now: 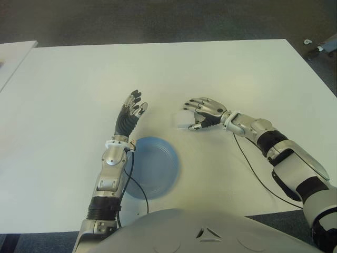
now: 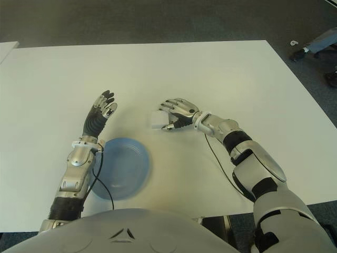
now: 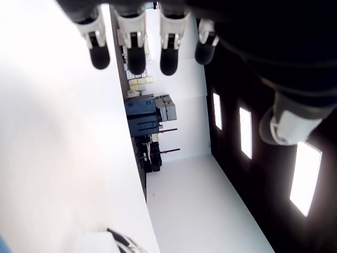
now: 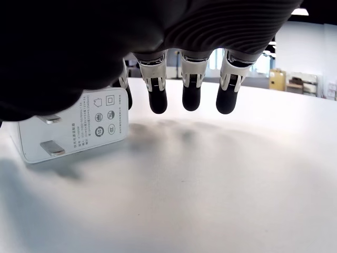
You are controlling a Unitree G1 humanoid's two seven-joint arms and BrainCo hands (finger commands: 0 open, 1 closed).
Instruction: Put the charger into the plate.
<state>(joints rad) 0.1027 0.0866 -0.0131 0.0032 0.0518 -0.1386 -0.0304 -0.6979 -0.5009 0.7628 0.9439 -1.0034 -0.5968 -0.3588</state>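
The white charger [image 1: 182, 120] lies on the white table [image 1: 221, 74], just beyond and to the right of the blue plate [image 1: 154, 166]. My right hand [image 1: 203, 113] hovers at the charger's right side with its fingers spread over it. In the right wrist view the charger [image 4: 79, 129] rests flat on the table with its prongs showing, and the fingertips [image 4: 158, 101] hang above the surface without clasping it. My left hand [image 1: 131, 109] shows raised with straight fingers [image 3: 136, 59] beside the plate's far left rim, holding nothing.
A thin black cable [image 1: 254, 169] runs from my right wrist across the table towards the near edge. A second white table [image 1: 11, 59] stands at the far left. Dark floor lies beyond the far edge, with some objects [image 1: 322, 46] at the top right.
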